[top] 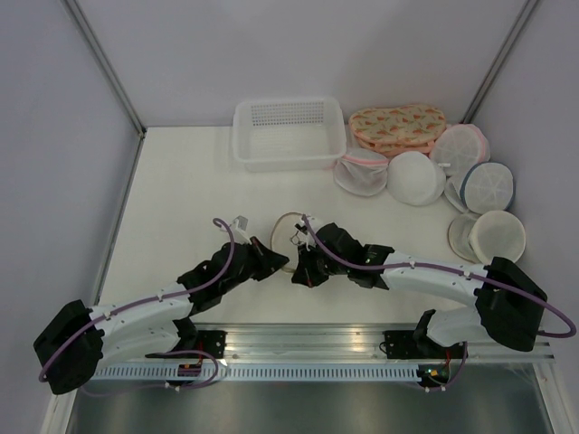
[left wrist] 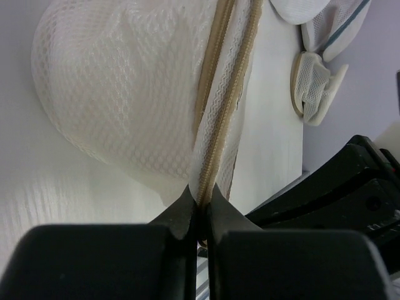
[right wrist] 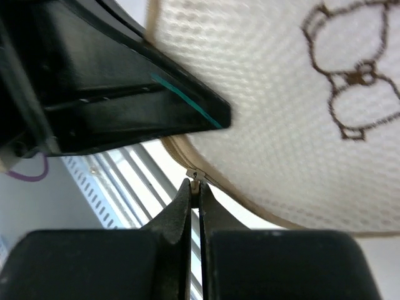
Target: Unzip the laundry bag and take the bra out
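Laundry bag point(top: 286, 226) was held up above table point(top: 181, 181), near front edge. My left gripper point(left wrist: 200, 195) pinched its zip seam at rim; my right gripper point(right wrist: 195, 189) nipped small zip pull point(right wrist: 195, 174). Mesh looked soft, light, floppy: seam best anchor. No bra seen, probably inside.

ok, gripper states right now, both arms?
left gripper: shut on the laundry bag, pinching its zipper.
right gripper: shut on the zip pull.

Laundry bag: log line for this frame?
left gripper: shut on laundry bag edge | right gripper: shut on zip pull | zip: looks closed | bra: not visible
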`<state>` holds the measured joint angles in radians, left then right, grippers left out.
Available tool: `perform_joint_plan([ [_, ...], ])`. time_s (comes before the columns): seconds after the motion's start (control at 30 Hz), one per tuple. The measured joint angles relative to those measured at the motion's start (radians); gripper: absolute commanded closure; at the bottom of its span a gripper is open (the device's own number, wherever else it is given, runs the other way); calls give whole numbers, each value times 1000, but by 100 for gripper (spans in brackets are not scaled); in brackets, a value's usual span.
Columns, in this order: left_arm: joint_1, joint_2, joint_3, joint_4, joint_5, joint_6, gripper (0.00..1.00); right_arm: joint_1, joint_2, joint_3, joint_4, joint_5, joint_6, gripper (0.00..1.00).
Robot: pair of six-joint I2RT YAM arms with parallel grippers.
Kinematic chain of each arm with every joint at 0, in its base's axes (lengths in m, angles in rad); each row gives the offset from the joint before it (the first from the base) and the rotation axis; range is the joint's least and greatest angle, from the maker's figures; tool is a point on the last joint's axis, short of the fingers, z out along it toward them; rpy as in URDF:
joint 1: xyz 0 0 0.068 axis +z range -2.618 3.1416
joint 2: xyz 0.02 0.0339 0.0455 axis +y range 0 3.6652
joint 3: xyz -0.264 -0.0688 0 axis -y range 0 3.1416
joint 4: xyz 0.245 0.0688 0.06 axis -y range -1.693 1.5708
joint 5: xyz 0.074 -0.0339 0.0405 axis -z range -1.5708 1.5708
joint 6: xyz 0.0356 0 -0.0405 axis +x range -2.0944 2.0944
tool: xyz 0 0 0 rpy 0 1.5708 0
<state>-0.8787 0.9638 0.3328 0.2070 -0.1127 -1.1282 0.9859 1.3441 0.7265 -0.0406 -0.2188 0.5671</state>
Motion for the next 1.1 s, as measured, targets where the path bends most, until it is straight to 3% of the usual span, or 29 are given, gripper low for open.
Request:
perform_joint_plan([
  [0.13, 0, -7, 0, -13, -34, 5, 98, 3, -2, 17, -129, 126, -5, 100],
  [0.33, 0, -66, 0, -53, -83, 34, 98, 0, -3, 61, -380, 459, 27, 100],
  [0.47, 0, -70, 0, -52, -81, 56, 98, -14, 1, 77, -423, 570, 58, 99],
  [0.67, 29, 2, 31, -14, -55, 138, 98, -28, 34, 85, -408, 579, 53, 99],
  [0.9, 122, 222, 141, 90, 11, 288, 98, -50, -4, 45, -352, 476, 18, 99],
  [0.93, 138, 249, 157, 97, 21, 304, 91, -50, -14, 39, -342, 458, 14, 100],
  [0.97, 153, 273, 171, 102, 33, 317, 79, -50, -24, 34, -331, 443, 12, 99],
  [1.0, 166, 287, 180, 102, 41, 327, 46, -50, -32, 30, -320, 426, 12, 100],
  [1.03, 176, 292, 183, 103, 41, 338, 31, -50, -39, 25, -309, 406, 12, 100],
  [1.07, 183, 291, 183, 102, 40, 337, 18, -49, -43, 21, -301, 389, 12, 99],
  [1.1, 189, 283, 183, 95, 36, 338, 15, -49, -48, 14, -287, 370, 12, 100],
])
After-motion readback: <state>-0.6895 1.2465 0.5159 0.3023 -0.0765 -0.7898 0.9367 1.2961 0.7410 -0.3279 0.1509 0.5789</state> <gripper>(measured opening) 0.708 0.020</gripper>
